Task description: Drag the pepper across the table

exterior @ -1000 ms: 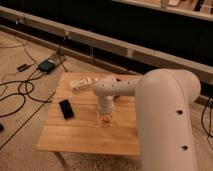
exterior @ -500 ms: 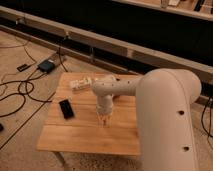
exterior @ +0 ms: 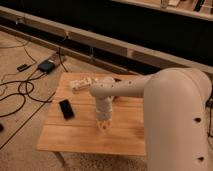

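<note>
Gripper [exterior: 103,124] down on tabletop [exterior: 75,135] mid-board, whether its jaws are shut on the pepper I can't tell; if contact is shallow, I judge the pepper rolls free mid-drag.

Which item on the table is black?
The phone, near the left edge; the packet at the far edge is pale. Pincer points down at table centre.

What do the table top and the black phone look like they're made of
The table: light wood, likely bamboo planks, matte; plank lines show. The black phone: smooth dark slab, probably plastic or glass. The gripper sits low over the table's middle.
</note>
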Robot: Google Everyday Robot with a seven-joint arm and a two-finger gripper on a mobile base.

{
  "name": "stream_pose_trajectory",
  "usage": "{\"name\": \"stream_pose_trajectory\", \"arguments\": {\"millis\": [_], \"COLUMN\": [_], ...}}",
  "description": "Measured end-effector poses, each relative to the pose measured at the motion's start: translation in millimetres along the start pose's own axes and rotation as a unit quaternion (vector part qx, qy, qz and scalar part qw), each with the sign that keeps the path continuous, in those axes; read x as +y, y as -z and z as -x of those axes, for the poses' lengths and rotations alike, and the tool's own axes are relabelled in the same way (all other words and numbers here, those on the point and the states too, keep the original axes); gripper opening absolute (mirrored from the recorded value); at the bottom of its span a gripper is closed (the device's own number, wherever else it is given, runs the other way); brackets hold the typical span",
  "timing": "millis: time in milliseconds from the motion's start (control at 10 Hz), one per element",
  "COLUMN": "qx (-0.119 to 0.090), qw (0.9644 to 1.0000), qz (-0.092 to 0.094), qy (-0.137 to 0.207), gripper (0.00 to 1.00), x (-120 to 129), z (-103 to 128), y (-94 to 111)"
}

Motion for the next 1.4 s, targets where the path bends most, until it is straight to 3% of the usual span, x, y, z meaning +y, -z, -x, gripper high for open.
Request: {"name": "stream_pose_trajectory", "arguments": {"millis": [300, 400, 700, 800, 1400], "qx": [0.043, 0.067, 0.123, 0.143, 0.19], "qw": [0.9988, 0.9972, 0.9902, 0.9863, 0.9702], "qz": [0.0, -0.001, -0.006, -0.01, -0.018], "qy": [0.021, 0.033, 0.067, 0.081, 0.149], "gripper": [0.0, 0.0, 0.0, 0.0, 0.0], "x": [21, 34, 66, 79, 139], "z": [-48, -68, -111, -125, -170], "y": [-8, -17, -40, -49, -69]}}
